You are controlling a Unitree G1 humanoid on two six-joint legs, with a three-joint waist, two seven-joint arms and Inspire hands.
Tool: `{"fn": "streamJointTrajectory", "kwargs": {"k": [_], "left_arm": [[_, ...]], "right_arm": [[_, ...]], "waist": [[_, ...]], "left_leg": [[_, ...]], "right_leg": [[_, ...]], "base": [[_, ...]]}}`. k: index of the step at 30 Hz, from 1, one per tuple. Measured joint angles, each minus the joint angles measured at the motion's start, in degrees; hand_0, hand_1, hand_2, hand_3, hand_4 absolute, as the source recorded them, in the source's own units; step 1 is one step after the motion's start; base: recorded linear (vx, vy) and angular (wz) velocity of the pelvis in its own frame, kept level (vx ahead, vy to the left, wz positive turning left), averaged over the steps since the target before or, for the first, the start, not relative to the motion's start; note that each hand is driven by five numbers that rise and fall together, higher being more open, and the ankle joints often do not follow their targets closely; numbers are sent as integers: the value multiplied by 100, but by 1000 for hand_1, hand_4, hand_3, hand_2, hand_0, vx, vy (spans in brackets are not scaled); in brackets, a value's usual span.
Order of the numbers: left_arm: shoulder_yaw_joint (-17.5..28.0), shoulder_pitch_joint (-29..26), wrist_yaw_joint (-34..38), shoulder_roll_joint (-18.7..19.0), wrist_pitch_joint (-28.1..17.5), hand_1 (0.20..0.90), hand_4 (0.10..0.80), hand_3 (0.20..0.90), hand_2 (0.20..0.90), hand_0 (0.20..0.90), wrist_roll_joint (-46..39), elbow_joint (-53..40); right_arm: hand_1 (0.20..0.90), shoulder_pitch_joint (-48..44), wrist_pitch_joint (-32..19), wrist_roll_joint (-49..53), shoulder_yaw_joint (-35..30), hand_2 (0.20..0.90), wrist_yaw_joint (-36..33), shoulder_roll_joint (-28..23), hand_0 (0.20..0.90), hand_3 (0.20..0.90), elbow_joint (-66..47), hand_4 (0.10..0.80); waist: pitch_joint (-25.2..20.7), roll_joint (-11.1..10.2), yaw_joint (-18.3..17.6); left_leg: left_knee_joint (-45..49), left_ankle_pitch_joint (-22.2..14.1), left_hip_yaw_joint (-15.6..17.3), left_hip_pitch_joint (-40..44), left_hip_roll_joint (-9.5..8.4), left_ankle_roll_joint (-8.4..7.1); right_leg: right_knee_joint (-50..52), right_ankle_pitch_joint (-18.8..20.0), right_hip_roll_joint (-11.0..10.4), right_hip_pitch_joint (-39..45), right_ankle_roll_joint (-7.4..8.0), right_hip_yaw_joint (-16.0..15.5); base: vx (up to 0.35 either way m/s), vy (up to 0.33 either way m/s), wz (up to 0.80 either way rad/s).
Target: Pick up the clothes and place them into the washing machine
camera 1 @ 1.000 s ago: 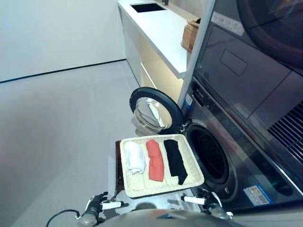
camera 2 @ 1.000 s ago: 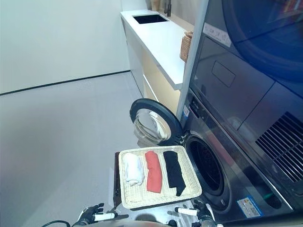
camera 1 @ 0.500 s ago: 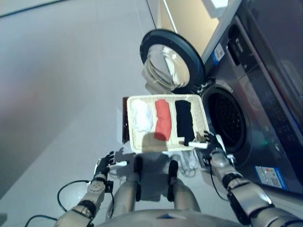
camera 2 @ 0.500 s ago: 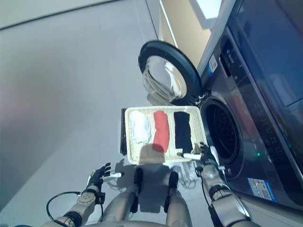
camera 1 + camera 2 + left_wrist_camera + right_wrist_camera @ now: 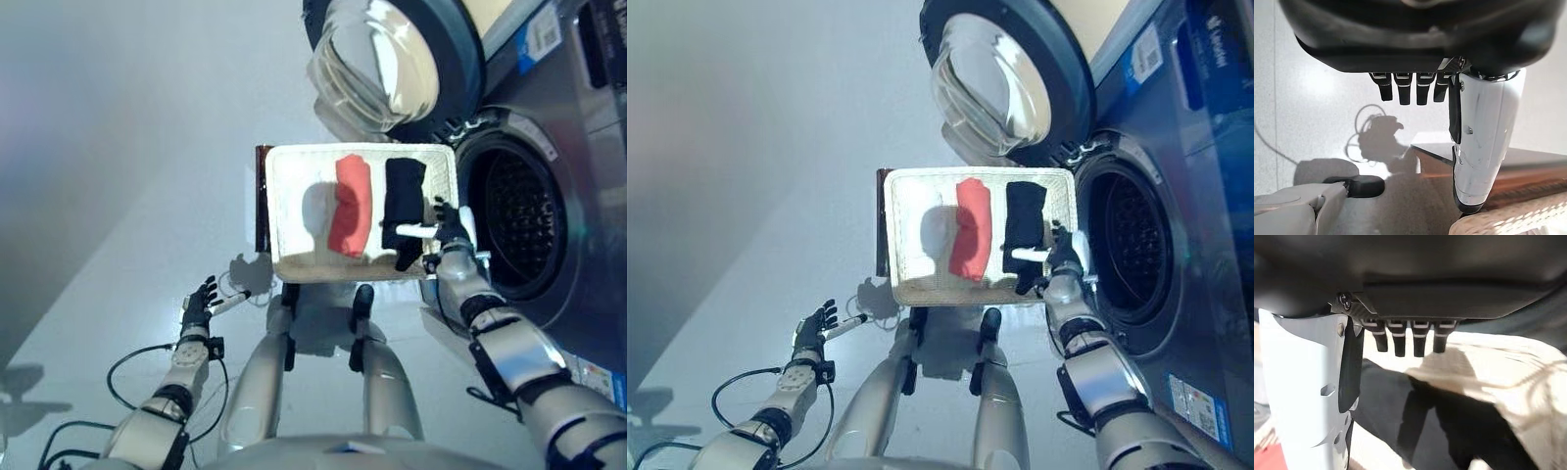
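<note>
A wicker basket point(image 5: 353, 270) stands in front of the washing machine and holds three folded clothes: white point(image 5: 924, 231), red point(image 5: 351, 204) and black point(image 5: 404, 201). My right hand point(image 5: 446, 231) hovers over the basket's right edge, just beside the black cloth point(image 5: 1459, 431), with fingers point(image 5: 1400, 340) straight and nothing held. Low on the left, over the floor, my left hand point(image 5: 199, 305) hangs open; its wrist view shows only a corner of the basket point(image 5: 1508, 223). The washer's drum opening point(image 5: 519, 220) gapes right of the basket.
The round glass washer door point(image 5: 392, 59) swings out behind the basket. A dark brown stand point(image 5: 261, 201) shows under the basket's left edge. Grey floor point(image 5: 118, 147) spreads out to the left.
The camera has tilted down and closer. My right hand has moved down from the basket's near edge to its right side, beside the black cloth. The left hand stays low on the left.
</note>
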Motion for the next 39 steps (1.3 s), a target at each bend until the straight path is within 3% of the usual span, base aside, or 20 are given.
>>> {"fn": "streamJointTrajectory", "kwargs": {"k": [9,15,27,28,31,39], "left_arm": [[-248,7,37,16,-107,900,800,900,900,900,-36,-575],[-589,-43,91,10,-130,900,800,900,900,900,-33,-614],[-759,-126,232,-28,-235,900,800,900,900,900,-52,-881],[-801,-169,246,-31,-236,900,800,900,900,900,-53,-855],[-832,-226,289,-75,-231,900,800,900,900,900,-53,-813],[-875,-196,357,-89,-233,900,800,900,900,900,-55,-804]], "right_arm": [[900,-724,11,118,61,900,-197,-224,900,900,489,800],[900,-924,1,101,219,900,-375,-226,900,900,545,800],[900,-1092,111,-142,459,900,-665,-126,900,900,864,800],[864,-1090,114,-153,457,864,-688,-122,864,864,864,775],[200,-1120,122,-267,566,200,-930,-99,200,200,885,300],[200,-1095,133,-426,575,200,-1017,-59,200,200,933,300]], "waist": [[123,61,163],[201,77,155],[200,91,290],[198,93,296],[197,95,302],[177,121,311]], "left_leg": [[155,11,-23,-475,-55,13],[362,-18,-21,-830,-132,20],[1029,-216,-18,-1580,-201,5],[1097,-224,-27,-1677,-207,6],[1313,-285,-34,-1875,-229,19],[1804,-469,-83,-2102,-318,-18]], "right_leg": [[265,-59,-63,-520,-4,-5],[720,-235,-150,-985,-26,81],[1326,-401,-242,-1698,-72,126],[1368,-405,-245,-1775,-71,124],[1505,-433,-272,-1925,-67,119],[1981,-648,-377,-2119,-109,128]], "base": [[-3,40,3],[13,41,6],[25,23,3],[-18,10,8],[-9,9,4],[6,12,7]]}}
